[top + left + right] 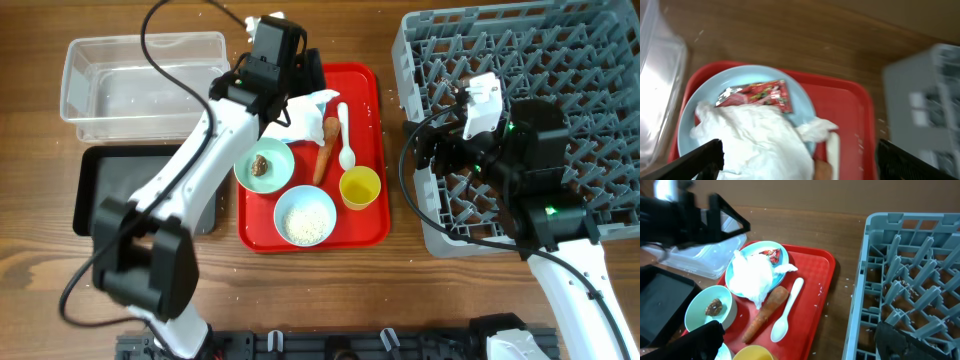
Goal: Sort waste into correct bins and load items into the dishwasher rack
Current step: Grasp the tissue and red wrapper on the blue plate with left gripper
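My left gripper is open and empty, just above the light blue plate at the back of the red tray. On the plate lie the crumpled white napkin and the red wrapper. The orange carrot stick, white spoon, yellow cup, green bowl with the brown lump, and blue bowl of rice sit on the tray. My right gripper is open and empty at the left edge of the grey rack.
The red tray lies mid-table. The clear tub stands at the back left, with the black tray in front of it. Rice grains are scattered on the wood between the tray and the rack.
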Motion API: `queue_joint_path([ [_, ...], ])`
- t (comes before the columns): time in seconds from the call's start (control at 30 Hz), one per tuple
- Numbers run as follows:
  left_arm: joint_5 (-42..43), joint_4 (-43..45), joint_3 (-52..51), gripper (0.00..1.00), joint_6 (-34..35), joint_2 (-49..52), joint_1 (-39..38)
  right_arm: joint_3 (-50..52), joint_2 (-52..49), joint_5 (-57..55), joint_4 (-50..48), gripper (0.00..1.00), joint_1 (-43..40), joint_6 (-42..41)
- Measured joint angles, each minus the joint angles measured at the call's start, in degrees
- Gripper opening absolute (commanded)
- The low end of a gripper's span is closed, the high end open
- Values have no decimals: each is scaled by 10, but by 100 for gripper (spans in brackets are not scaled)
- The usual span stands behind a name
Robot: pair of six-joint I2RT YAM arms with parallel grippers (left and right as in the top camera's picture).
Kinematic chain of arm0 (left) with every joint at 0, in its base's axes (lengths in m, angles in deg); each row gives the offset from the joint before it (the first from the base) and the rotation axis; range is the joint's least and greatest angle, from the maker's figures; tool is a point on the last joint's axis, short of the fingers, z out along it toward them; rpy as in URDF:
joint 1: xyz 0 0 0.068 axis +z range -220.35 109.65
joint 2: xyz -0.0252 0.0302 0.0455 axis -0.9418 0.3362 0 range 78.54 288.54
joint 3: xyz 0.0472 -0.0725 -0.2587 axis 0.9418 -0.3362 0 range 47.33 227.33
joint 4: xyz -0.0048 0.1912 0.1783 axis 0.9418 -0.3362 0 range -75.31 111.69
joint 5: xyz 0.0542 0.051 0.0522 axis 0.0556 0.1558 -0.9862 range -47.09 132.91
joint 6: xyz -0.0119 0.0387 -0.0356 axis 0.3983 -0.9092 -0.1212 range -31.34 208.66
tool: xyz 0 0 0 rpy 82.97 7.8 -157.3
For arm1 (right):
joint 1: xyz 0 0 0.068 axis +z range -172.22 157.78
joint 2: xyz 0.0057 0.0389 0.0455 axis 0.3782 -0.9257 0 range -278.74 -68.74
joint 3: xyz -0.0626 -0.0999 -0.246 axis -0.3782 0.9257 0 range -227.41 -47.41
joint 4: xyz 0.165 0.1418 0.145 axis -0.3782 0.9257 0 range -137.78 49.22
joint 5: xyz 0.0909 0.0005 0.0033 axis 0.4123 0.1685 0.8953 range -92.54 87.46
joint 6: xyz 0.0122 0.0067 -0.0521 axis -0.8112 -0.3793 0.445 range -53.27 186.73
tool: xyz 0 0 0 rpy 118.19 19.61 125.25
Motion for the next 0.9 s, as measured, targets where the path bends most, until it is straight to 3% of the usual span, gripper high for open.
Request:
queue_joint_path([
  [0.17, -29, -1, 3, 96, 67, 83, 18, 0, 0, 2, 14, 100, 0, 0],
  [0.33, -13, -219, 178, 98, 69, 166, 39, 0, 0, 4, 17, 100, 0, -5],
  [0.43, -9, -289, 308, 99, 49, 169, 43, 0, 0, 4, 18, 100, 0, -9],
  [0.53, 2, -338, 364, 99, 36, 156, 43, 0, 0, 6, 18, 100, 0, -18],
  [0.67, 24, -344, 365, 99, 31, 177, 46, 0, 0, 6, 19, 100, 0, -20],
  [0.9, 47, -333, 364, 100, 27, 309, 50, 0, 0, 6, 45, 100, 0, -20],
])
